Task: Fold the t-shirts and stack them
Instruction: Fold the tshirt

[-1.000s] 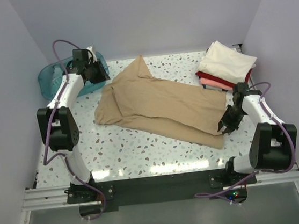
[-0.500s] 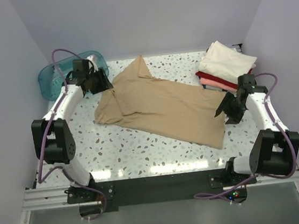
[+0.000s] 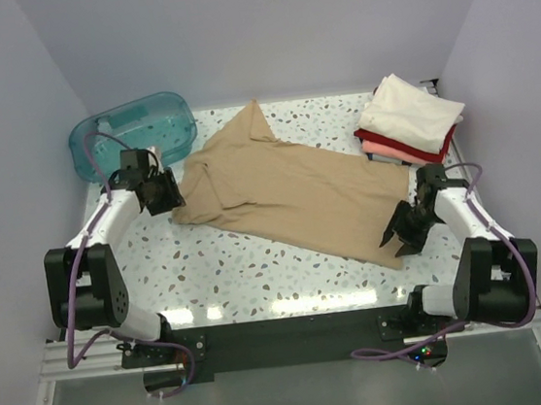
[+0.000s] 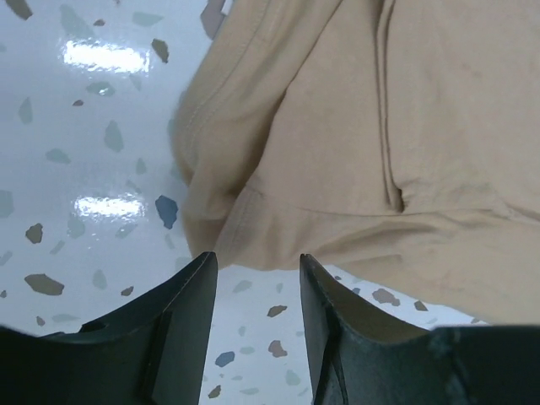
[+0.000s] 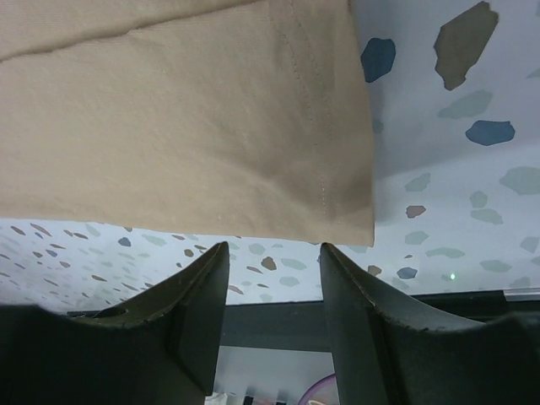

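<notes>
T-shirt flat, corners just ahead of left tool, right tool

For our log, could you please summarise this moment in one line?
tan t-shirt: spread; left gripper: open at left edge; right gripper: open at hem corner; folded stack: far right

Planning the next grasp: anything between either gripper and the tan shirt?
Nothing visible. The left gripper and right gripper both sit open at the tan shirt's edges, with only table between.
</notes>
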Robot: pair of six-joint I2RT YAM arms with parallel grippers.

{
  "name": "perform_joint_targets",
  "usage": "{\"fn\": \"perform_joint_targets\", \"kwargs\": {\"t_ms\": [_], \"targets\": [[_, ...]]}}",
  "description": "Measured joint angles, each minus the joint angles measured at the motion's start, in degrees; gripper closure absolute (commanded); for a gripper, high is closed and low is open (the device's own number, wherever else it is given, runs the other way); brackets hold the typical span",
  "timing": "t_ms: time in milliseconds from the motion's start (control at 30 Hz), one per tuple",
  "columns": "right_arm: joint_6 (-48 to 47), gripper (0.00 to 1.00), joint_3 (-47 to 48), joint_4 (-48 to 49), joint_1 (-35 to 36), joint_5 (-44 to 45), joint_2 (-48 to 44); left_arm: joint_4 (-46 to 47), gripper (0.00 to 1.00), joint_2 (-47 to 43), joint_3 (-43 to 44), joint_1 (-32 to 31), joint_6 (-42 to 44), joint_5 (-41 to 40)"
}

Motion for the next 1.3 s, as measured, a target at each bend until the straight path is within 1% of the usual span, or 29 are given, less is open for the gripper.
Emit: {"fn": "perform_joint_targets", "kwargs": {"t_ms": [200,367,733,833,867,933,967,1033,1067,1133,1167,1200,1300], "targets": [[0.8,0.49,0.0,1.0,3.7,0.2,2.6,-0.2,0.53,-0.8,-4.8,1.1,1.0,-1.6],[1.6,0.48,0.0,1.9,7.1,0.9,4.7,-0.2,0.53,-0.8,-6.9,2.4,1.3,-1.7],[1.8,0.47,0.0,3.0,7.5,3.3,8.1,4.8,0.54,1.2,-8.2,3.5,0.8,0.5],[1.7,0.47,0.1,3.1,7.5,3.7,8.7,6.5,0.59,2.4,-8.4,3.5,0.3,1.2],[1.7,0.47,0.3,3.1,7.5,4.1,9.0,7.0,0.64,2.8,-8.5,3.5,0.2,1.4],[1.7,0.46,0.6,3.2,7.5,4.8,9.5,7.7,0.70,3.4,-8.5,3.6,-0.2,1.7],[1.7,0.46,0.7,3.3,7.5,5.0,9.9,7.9,0.76,3.6,-8.5,3.7,-0.3,1.9],[1.6,0.46,1.0,3.3,7.5,5.9,10.9,8.1,0.82,3.7,-8.5,3.9,-0.6,2.1],[1.6,0.46,1.1,3.2,7.5,6.1,11.5,8.3,0.88,3.7,-8.5,3.9,-0.7,2.1],[1.6,0.47,1.7,2.8,7.5,6.4,12.5,8.5,0.94,3.7,-8.5,4.0,-0.7,2.1],[1.6,0.46,1.9,2.6,7.5,6.5,12.9,8.5,0.99,3.7,-8.5,4.0,-0.6,2.1],[1.6,0.46,2.2,2.4,7.5,6.5,13.4,8.5,1.00,3.7,-8.5,4.1,-0.6,2.1],[1.5,0.46,3.1,1.7,7.5,6.7,15.0,8.5,1.00,3.7,-8.5,4.4,0.0,2.1]]}}
